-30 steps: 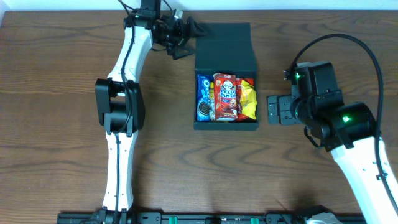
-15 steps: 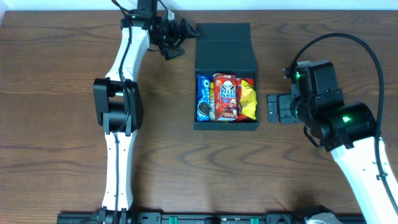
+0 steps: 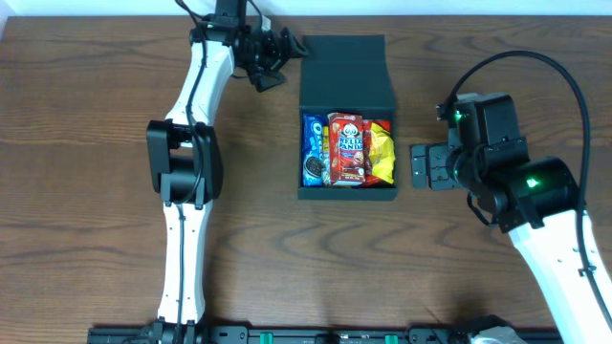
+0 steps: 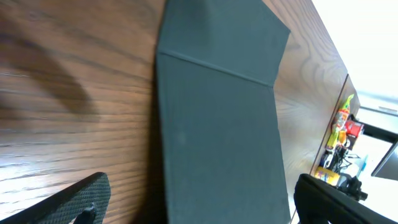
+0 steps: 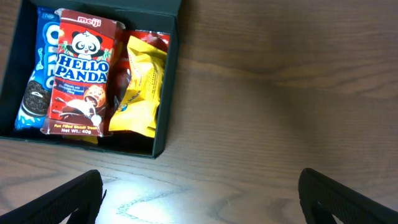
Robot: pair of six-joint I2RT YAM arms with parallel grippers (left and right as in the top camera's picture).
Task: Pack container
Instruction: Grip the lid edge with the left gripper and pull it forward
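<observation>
The container (image 3: pixel 347 194), a dark box, sits mid-table with its flap lid (image 3: pixel 346 72) laid open flat behind it. Inside lie a blue Oreo packet (image 3: pixel 313 151), a red Hello Panda packet (image 3: pixel 349 148) and a yellow packet (image 3: pixel 383 153). My left gripper (image 3: pixel 276 59) hangs open at the lid's far left corner. In the left wrist view the lid (image 4: pixel 217 137) fills the space ahead of the left gripper (image 4: pixel 199 208). My right gripper (image 3: pixel 422 167) stands open just right of the box. In the right wrist view only bare wood lies between the fingers of the right gripper (image 5: pixel 202 202), with the container (image 5: pixel 166 93) up left.
Brown wooden table (image 3: pixel 86 191) all round the box. The table's back edge runs just behind the lid, close to the left gripper. Beyond that edge the left wrist view shows some colourful clutter (image 4: pixel 341 134).
The left gripper has shifted a little leftward near the lid's corner. The right arm and the box have not moved.
</observation>
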